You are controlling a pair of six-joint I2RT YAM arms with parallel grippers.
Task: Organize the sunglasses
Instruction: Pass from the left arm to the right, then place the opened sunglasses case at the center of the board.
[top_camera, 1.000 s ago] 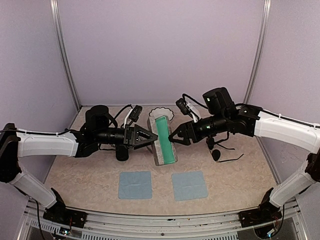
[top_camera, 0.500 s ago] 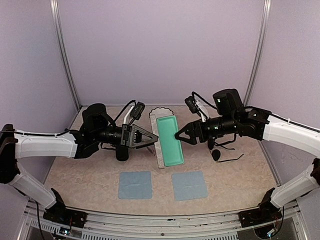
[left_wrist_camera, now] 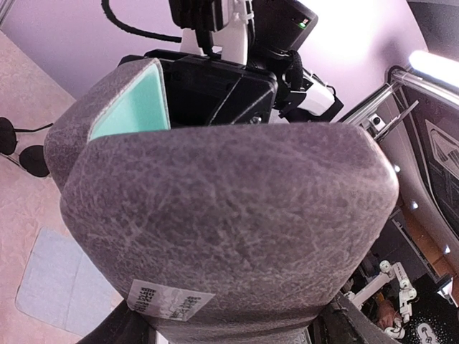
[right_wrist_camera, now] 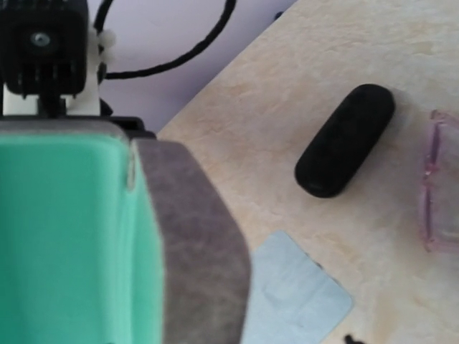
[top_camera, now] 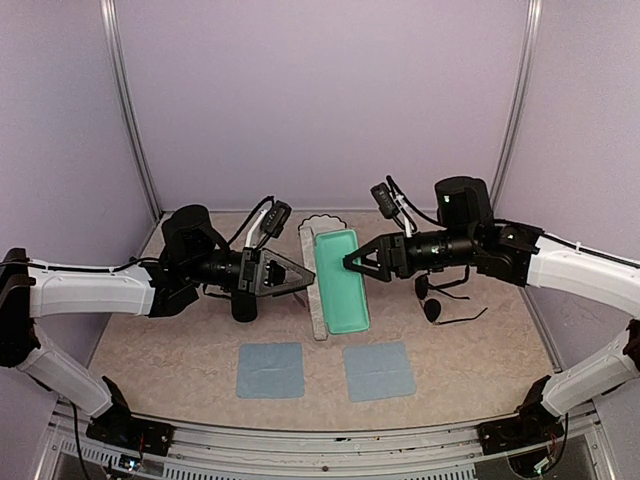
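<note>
Sunglasses (top_camera: pixel 432 311) beside right tool (top_camera: pixel 350 263), its grip unclear; open grey case (top_camera: pixel 340 290) between tools, clamped by left tool (top_camera: pixel 303 276).

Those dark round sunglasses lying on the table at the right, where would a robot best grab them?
Probably at the bridge between the two round lenses of the dark sunglasses, coming straight down from above. They rest low on the table, so nothing can slip underneath, and the thin wire arms trailing to the right look too slight and springy to pinch securely.
</note>
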